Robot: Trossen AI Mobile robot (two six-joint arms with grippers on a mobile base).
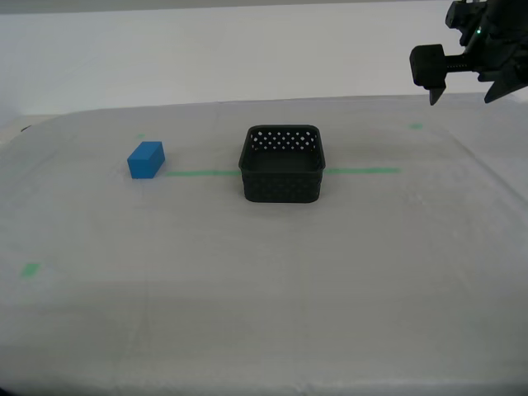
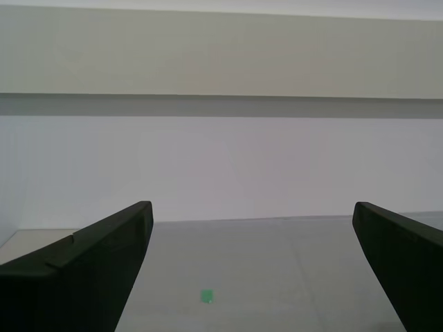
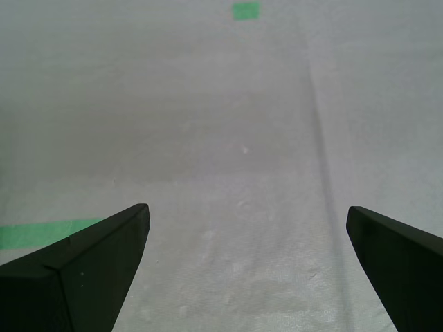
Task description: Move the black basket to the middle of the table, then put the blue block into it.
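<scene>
The black basket [image 1: 280,188] stands upright and empty on the table [image 1: 264,289], at mid-width on the green tape line [image 1: 363,172]. The blue block [image 1: 146,160] lies apart from it, toward the exterior view's left, beside the tape line. My first gripper [image 3: 246,277] is open over bare tabletop, nothing between its fingers [image 3: 83,270]. My second gripper [image 2: 249,277] is open too, facing the far wall, its fingers [image 2: 83,270] holding nothing. Neither wrist view shows the basket or the block. A raised arm's gripper [image 1: 464,89] hangs at the exterior view's upper right, jaws apart.
Small green marks dot the table [image 1: 30,269] [image 1: 416,125] [image 2: 207,296] [image 3: 246,10]. A pale wall [image 1: 247,49] runs behind the far table edge. A strip of green tape [image 3: 41,233] shows in the first wrist view.
</scene>
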